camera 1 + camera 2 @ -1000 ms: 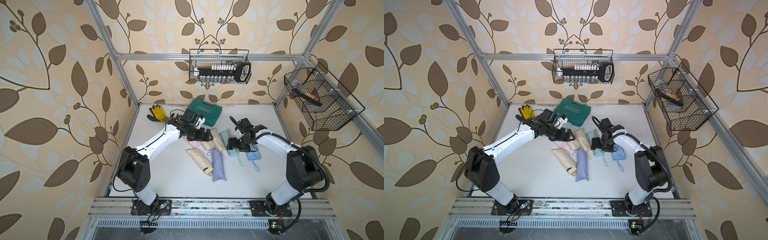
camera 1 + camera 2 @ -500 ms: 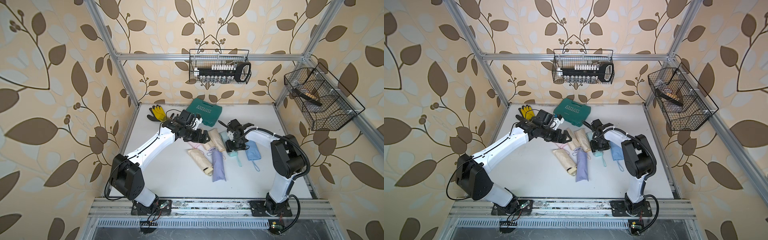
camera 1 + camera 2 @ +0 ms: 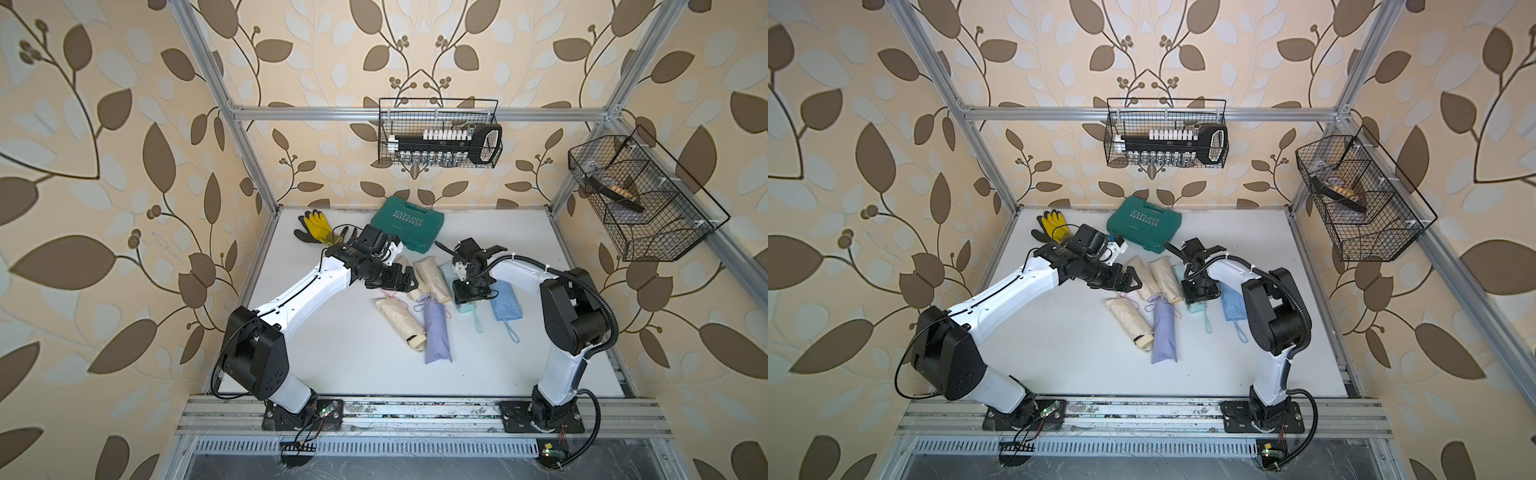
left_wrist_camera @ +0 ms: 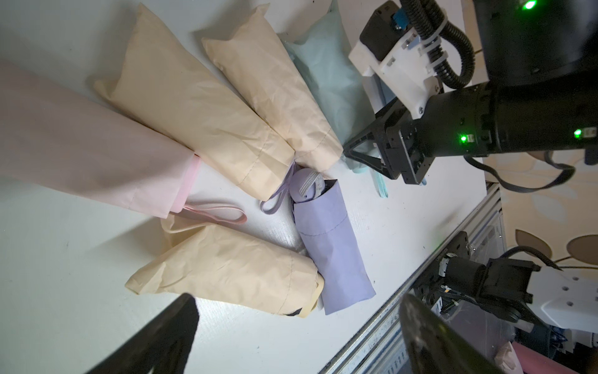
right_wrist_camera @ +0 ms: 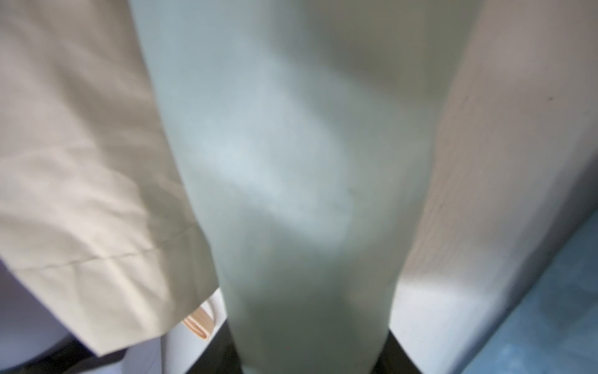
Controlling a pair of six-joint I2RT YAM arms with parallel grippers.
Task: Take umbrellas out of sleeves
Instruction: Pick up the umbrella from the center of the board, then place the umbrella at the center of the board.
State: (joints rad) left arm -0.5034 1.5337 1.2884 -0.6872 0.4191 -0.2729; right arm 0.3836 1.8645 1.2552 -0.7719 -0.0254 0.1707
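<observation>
On bench (image 3: 332, 353) near green case (image 3: 407, 222), mint sleeve (image 4: 323, 77) is pinched at strap end by right pincer (image 3: 471, 293); left pincer (image 3: 403, 281) is spread. Risk: umbrella clamped with sleeve, so both get dragged, nothing extracted.

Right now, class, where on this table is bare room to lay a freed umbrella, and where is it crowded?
Bare: the broad near-left table between the left arm, lilac sleeve and front rail; the far-right corner beside the green case. Crowded: the centre fan of sleeves, where the right gripper pinches the mint sleeve.
</observation>
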